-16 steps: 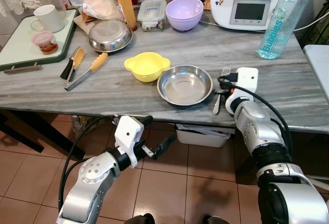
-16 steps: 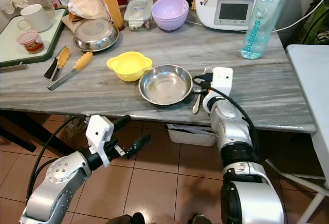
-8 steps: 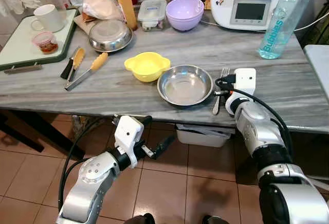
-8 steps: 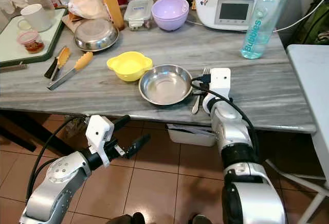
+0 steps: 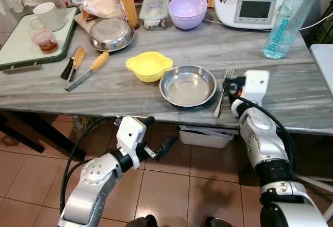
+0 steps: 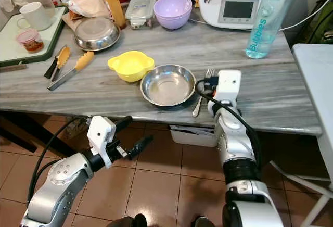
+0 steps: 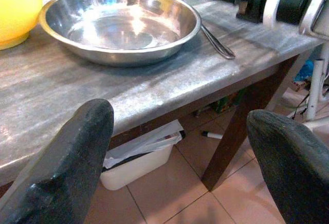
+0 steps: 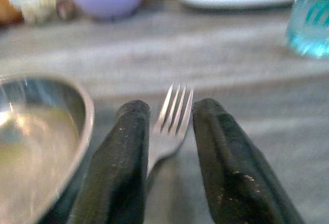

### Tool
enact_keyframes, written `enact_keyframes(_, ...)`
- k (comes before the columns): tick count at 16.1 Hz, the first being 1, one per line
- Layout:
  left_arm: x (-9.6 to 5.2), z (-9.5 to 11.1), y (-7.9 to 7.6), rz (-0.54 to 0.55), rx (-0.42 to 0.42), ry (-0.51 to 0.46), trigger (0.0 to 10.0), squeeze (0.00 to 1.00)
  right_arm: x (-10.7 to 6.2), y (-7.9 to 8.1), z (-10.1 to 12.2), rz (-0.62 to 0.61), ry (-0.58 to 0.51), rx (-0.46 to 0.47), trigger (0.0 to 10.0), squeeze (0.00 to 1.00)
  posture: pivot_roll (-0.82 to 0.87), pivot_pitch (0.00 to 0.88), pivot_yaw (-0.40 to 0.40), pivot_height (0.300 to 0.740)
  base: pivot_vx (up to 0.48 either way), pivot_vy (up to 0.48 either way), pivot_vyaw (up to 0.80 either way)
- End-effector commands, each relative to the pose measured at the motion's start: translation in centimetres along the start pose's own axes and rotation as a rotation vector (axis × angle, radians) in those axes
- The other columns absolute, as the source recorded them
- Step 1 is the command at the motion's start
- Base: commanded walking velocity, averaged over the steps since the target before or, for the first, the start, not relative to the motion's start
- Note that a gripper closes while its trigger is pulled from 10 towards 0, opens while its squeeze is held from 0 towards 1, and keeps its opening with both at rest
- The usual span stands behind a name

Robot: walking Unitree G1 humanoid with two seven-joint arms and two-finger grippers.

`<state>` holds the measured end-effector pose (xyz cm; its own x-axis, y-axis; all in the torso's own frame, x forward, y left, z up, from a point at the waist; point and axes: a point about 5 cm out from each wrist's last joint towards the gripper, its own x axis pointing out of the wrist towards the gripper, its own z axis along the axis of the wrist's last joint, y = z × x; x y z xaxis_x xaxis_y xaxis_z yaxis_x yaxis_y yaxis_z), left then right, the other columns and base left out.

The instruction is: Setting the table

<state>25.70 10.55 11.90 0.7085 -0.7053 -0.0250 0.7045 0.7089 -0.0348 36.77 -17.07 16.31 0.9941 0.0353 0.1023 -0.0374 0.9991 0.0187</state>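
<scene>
A steel bowl (image 5: 187, 85) sits near the table's front edge, with a yellow bowl (image 5: 149, 65) touching its left rim. A fork (image 5: 222, 96) lies flat on the marble just right of the steel bowl, tines pointing away from me. My right gripper (image 5: 229, 85) hovers low over the fork, open. In the right wrist view the fork's head shows between its two fingertips. My left gripper (image 5: 158, 133) hangs in front of the table edge, open and empty. It faces the steel bowl (image 7: 121, 23).
Tongs (image 5: 86, 71) and a spatula lie at the left. A second steel bowl (image 5: 111, 34), purple bowl (image 5: 187, 11), white appliance (image 5: 252, 3) and water bottle (image 5: 283, 21) stand at the back. A green tray (image 5: 26, 47) holds a mug. A white bin (image 5: 205, 136) sits under the table.
My right arm has shifted a little to the right, and more of the fork now shows beside the steel bowl. The left arm has not moved.
</scene>
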Motion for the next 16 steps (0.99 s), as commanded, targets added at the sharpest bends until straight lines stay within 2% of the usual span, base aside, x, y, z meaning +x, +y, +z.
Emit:
enact_keyframes(1,-0.1,-0.4,0.1,0.004,-0.002,0.015,10.0,0.00,-0.1,0.6,0.9,0.009,-0.060,-0.030,10.0,1.00,0.00,0.166,0.112,0.740,0.000,0.000,0.00)
enact_keyframes(3,0.0,-0.4,0.0,0.008,-0.002,0.012,10.0,0.00,-0.3,1.3,2.2,0.020,-0.134,-0.092,10.0,1.00,0.00,0.164,0.107,0.740,0.000,0.000,0.00)
enact_keyframes(6,0.0,-0.4,0.0,0.018,-0.004,0.007,10.0,0.00,-1.1,3.6,4.5,0.109,-0.236,-0.136,10.0,1.00,-0.01,0.158,0.096,0.740,0.000,0.000,0.00)
enact_keyframes(7,0.1,-0.4,-0.1,0.022,-0.006,0.004,10.0,0.00,-1.7,4.5,4.4,0.142,-0.224,-0.118,10.0,1.00,-0.01,0.155,0.089,0.740,0.000,0.000,0.00)
enact_keyframes(10,0.2,-0.5,-0.1,0.026,-0.009,0.001,10.0,0.00,-2.7,5.0,3.4,0.172,-0.194,-0.096,10.0,1.00,-0.01,0.153,0.084,0.740,0.000,0.000,0.00)
enact_keyframes(11,0.2,-0.5,-0.1,0.028,-0.010,-0.002,10.0,0.00,-4.1,5.3,2.5,0.200,-0.159,-0.081,10.0,1.00,-0.01,0.152,0.082,0.740,0.000,0.000,0.00)
enact_keyframes(12,0.2,-0.5,-0.1,0.028,-0.011,-0.003,10.0,0.00,-4.5,5.4,2.3,0.206,-0.154,-0.078,10.0,1.00,-0.01,0.152,0.082,0.740,0.000,0.000,0.00)
enact_keyframes(14,0.3,-0.5,-0.2,0.028,-0.014,-0.007,10.0,0.00,-6.0,5.5,1.7,0.217,-0.129,-0.098,10.0,1.00,-0.02,0.152,0.083,0.740,0.000,0.000,0.00)
enact_keyframes(16,0.4,-0.5,-0.1,0.030,-0.011,-0.015,10.0,0.00,-6.7,5.5,1.5,0.225,-0.135,-0.156,10.0,1.00,-0.03,0.151,0.085,0.740,0.000,0.000,0.00)
